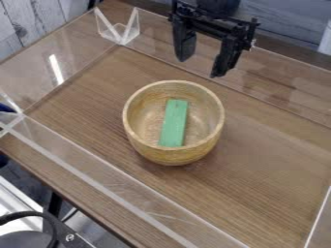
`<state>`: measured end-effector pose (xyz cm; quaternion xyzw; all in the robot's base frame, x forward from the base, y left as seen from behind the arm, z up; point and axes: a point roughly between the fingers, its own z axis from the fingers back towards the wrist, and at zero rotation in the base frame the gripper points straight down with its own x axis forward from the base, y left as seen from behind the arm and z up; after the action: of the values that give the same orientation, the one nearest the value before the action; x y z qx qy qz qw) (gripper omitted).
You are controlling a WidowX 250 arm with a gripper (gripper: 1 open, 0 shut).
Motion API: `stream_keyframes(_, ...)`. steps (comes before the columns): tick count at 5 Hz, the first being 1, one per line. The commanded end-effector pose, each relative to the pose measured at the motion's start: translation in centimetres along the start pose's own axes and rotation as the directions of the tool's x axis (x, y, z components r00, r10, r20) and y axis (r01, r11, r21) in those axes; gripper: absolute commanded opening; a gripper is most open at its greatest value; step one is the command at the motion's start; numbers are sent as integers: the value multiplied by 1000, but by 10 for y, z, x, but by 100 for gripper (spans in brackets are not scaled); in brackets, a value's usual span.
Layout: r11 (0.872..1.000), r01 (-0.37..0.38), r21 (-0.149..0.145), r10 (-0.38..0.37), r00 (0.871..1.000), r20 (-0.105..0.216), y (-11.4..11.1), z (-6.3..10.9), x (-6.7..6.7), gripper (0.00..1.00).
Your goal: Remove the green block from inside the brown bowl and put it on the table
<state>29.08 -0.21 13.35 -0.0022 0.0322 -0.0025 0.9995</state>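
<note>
The brown bowl [173, 123] stands upright near the middle of the table [265, 165], pale and ribbed on its outside. Inside it lies the green block [173, 122], a flat bar stretched from the near side to the far side of the bowl's bottom. My gripper [206, 52] hangs above the table beyond the bowl, up and slightly right of it in the picture. Its two black fingers point down and stand wide apart with nothing between them. It touches neither bowl nor block.
Low clear acrylic walls [77, 165] edge the tabletop on all sides. A clear bracket [118, 26] sits at the far left corner. Bare wood surrounds the bowl to the left, right and front.
</note>
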Motion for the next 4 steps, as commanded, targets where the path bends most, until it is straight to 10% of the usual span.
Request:
stream_keyframes(1, 1000, 10, -28, -11, 1000, -20, -1, -11, -8, 100)
stream_keyframes(2, 998, 24, -62, -27, 999, -42, -3, -26, -16, 100)
stream_keyframes(4, 1000, 10, -26, -10, 1000, -29, 10, -53, -38, 100)
